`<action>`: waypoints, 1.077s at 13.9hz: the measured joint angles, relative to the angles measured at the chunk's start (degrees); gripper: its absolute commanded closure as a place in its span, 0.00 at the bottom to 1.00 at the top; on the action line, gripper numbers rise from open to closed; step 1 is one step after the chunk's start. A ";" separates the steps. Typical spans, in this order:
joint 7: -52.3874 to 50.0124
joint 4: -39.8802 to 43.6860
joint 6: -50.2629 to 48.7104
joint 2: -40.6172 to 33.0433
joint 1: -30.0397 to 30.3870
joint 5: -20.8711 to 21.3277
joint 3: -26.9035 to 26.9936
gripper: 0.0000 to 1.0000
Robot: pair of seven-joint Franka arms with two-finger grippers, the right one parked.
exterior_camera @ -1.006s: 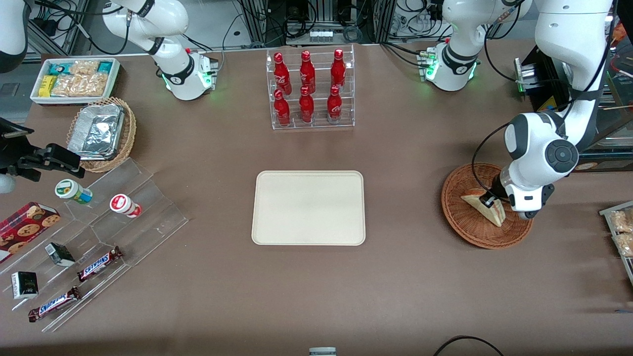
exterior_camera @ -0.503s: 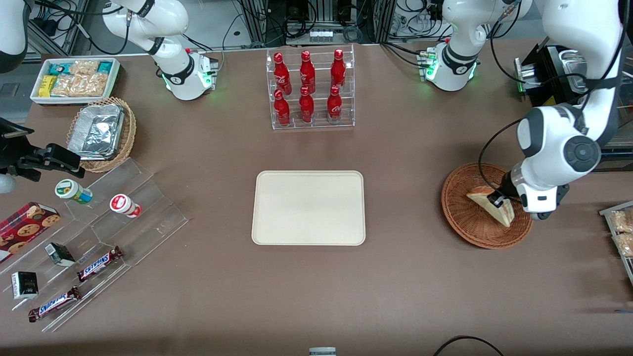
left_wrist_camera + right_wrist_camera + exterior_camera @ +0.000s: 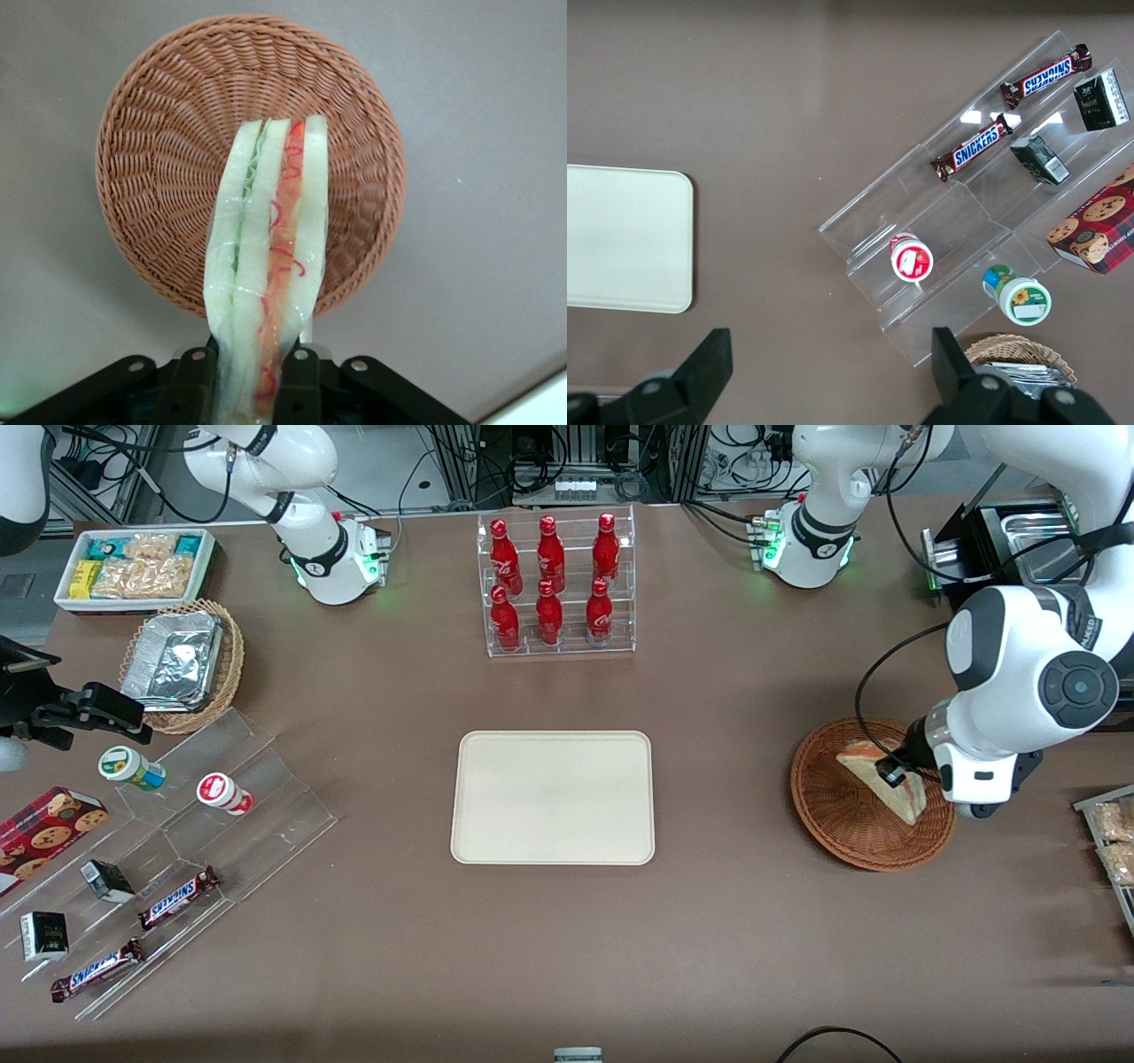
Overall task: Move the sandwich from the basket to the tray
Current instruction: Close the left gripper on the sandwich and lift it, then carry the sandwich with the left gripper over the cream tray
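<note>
My left gripper is shut on the sandwich, a pale bread wedge with red-orange and green filling along its cut edge. It hangs lifted above the reddish-brown wicker basket, which lies bare beneath it in the wrist view. The black fingers press the bread from both sides. The cream tray lies flat in the middle of the table with nothing on it, well off toward the parked arm's end from the basket; its edge also shows in the right wrist view.
A clear rack of red bottles stands farther from the camera than the tray. A clear stepped stand with candy bars and cups, a foil container in a light basket and a white snack bin lie toward the parked arm's end.
The left gripper has risen with the sandwich, lifting it off the basket's floor and drifting slightly toward the working arm's end. Nothing else has moved.
</note>
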 measured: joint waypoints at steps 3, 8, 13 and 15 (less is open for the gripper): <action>0.00 2.56 -3.09 -0.16 -2.11 0.00 -0.09 0.84; 0.00 7.11 -6.84 -0.35 -6.94 -0.02 -0.29 0.84; -0.32 8.18 -7.04 -0.34 -15.80 -0.05 -0.50 0.84; -0.36 8.44 -6.91 -0.31 -18.60 -0.09 -0.52 0.84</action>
